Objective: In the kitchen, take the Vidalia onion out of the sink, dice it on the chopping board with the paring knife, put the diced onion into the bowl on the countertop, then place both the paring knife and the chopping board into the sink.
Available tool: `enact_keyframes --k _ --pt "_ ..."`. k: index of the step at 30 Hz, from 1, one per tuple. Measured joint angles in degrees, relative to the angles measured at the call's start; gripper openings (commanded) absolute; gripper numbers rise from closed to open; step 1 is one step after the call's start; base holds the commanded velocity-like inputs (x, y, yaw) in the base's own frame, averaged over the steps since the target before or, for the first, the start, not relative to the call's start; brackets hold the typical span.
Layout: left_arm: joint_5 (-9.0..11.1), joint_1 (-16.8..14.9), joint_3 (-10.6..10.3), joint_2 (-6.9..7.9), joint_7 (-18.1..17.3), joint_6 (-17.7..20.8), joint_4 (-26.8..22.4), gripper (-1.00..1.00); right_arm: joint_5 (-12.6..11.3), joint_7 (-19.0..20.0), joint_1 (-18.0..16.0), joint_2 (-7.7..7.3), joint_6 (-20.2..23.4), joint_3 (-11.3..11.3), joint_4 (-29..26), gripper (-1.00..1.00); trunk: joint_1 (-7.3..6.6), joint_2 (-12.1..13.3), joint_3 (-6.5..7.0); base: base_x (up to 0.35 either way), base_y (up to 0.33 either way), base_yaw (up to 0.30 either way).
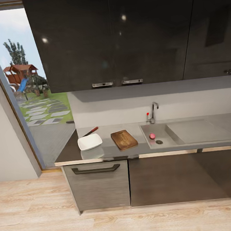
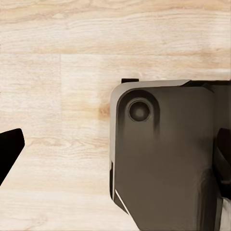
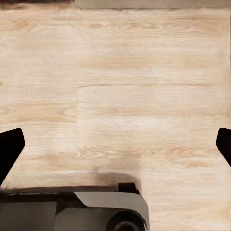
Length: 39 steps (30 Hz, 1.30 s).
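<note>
The small pinkish Vidalia onion (image 1: 152, 136) lies in the sink (image 1: 199, 131) basin, close to the dark drain. Left of the sink, the brown chopping board (image 1: 124, 139) rests flat on the grey countertop (image 1: 71, 152). The white bowl (image 1: 90, 142) stands further left, and the red-handled paring knife (image 1: 91, 131) lies just behind it. In the left wrist view my left gripper (image 2: 115, 154) is open over the wooden floor, its dark fingertips (image 2: 9, 154) far apart. My right gripper (image 3: 115, 147) is open too, with nothing between its fingertips (image 3: 9, 149).
Dark wall cabinets (image 1: 121, 36) hang above the counter, and a chrome faucet (image 1: 153, 112) stands behind the sink. A glass door (image 1: 27, 89) opens to a garden at the left. Light wooden floor (image 1: 106, 226) lies before the lower cabinets. The robot's grey base (image 2: 163, 159) shows below the wrists.
</note>
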Motion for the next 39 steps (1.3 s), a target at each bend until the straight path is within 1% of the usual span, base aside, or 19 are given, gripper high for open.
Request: enact_keyframes --k 5,8,10,12,13,14,16,18,19,22,23,25,26,29,32,34,35,36,39 --pt "-0.02 0.0 0.03 -0.03 0.0 -0.07 -0.45 1.0 0.0 -0.3 0.01 0.05 0.29 0.0 -8.46 1.0 0.0 0.0 0.0 0.001 -0.001 0.0" --pt "-0.03 0.0 0.04 -0.06 -0.04 -0.14 -1.15 1.0 0.05 -0.86 0.01 0.06 1.79 0.05 -15.85 1.0 0.0 0.0 0.0 0.0 0.0 0.0" --pt "-0.06 0.0 0.04 -0.04 -0.06 -0.16 -1.87 1.0 0.09 -1.52 0.01 0.06 4.4 0.06 -20.64 1.0 0.0 0.0 0.0 0.0 0.0 0.0" --pt "-0.09 0.0 0.03 -0.03 -0.07 -0.18 -2.93 1.0 0.19 -2.68 0.0 0.06 9.79 0.07 -28.06 1.0 0.0 0.0 0.0 0.0 0.0 0.0" --pt "-0.09 0.0 0.04 -0.03 -0.07 -0.18 -3.16 1.0 0.19 -3.01 0.01 0.06 11.45 0.08 -30.14 1.0 0.0 0.0 0.0 0.0 0.0 0.0" --pt "-0.1 -0.01 0.04 -0.02 -0.08 -0.18 -3.83 1.0 0.25 -3.97 -0.01 0.06 15.94 0.12 -35.31 1.0 0.0 0.0 0.01 0.0 0.0 0.0" --pt "-0.11 -0.01 0.04 0.02 -0.08 -0.18 -5.34 1.0 0.28 -5.3 -0.01 0.06 21.47 0.15 -43.73 1.0 0.0 0.0 0.01 0.0 0.0 0.0" --pt "-0.11 0.0 0.03 0.0 -0.08 -0.18 -6.49 1.0 0.24 -5.83 0.0 0.06 23.44 0.14 -48.35 1.0 0.0 0.0 0.0 0.0 0.0 0.0" --pt "-0.11 -0.01 0.03 -0.01 -0.12 -0.23 -7.63 1.0 0.29 -6.29 -0.01 0.06 25.04 0.15 -52.89 1.0 0.0 0.0 0.01 0.0 0.0 0.0" --pt "-0.16 0.0 0.03 -0.03 -0.15 -0.32 -8.38 1.0 0.28 -7.9 -0.24 0.13 28.15 0.2 -59.76 1.0 0.0 0.0 0.0 0.0 0.0 0.0" --pt "-0.18 0.0 0.02 -0.07 -0.15 -0.35 -8.61 1.0 0.3 -9.72 -1.91 0.15 31.14 0.37 -63.33 1.0 0.0 0.01 0.01 0.0 0.0 0.0" --pt "-0.18 0.0 -0.01 -0.06 -0.16 -0.35 -8.95 1.0 0.24 -10.92 -4.47 0.22 33.95 0.85 -65.28 1.0 0.0 0.01 0.0 0.0 0.0 0.0" --pt "-0.19 -0.01 -0.04 -0.04 -0.16 -0.36 -9.29 1.0 0.28 -11.68 -7.41 0.28 36.96 1.8 -66.14 1.0 0.0 0.01 0.01 0.0 0.0 0.0" --pt "-0.19 0.0 -0.05 -0.02 -0.16 -0.36 -9.63 1.0 0.26 -12.64 -13.35 0.39 42.6 3.93 -66.76 1.0 0.0 0.01 0.01 0.0 0.0 0.0" --pt "-0.19 0.0 -0.05 0.0 -0.16 -0.36 -9.72 1.0 0.2 -13.51 -17.0 0.43 46.03 4.81 -66.86 1.0 0.0 0.01 0.0 0.0 0.0 0.0" --pt "-0.19 0.0 -0.05 0.04 -0.16 -0.36 -9.76 1.0 0.11 -14.83 -21.66 0.61 49.99 5.4 -66.69 1.0 0.0 0.01 0.01 0.0 0.0 0.0" --pt "-0.19 0.0 -0.04 0.05 -0.16 -0.36 -9.77 1.0 0.07 -15.09 -22.92 0.73 50.9 5.48 -66.61 1.0 0.0 0.01 0.0 0.0 0.0 0.0" --pt "-0.19 0.0 -0.01 0.02 -0.16 -0.36 -9.8 1.0 0.07 -15.58 -26.05 1.47 53.13 5.65 -66.33 1.0 0.0 0.01 0.01 0.007 0.0 0.0" --pt "-0.13 0.0 0.02 -0.07 -0.17 -0.36 -9.86 1.0 0.03 -15.98 -31.7 3.85 56.52 5.8 -64.16 1.0 -0.02 0.0 0.0 0.126 0.0 0.0"
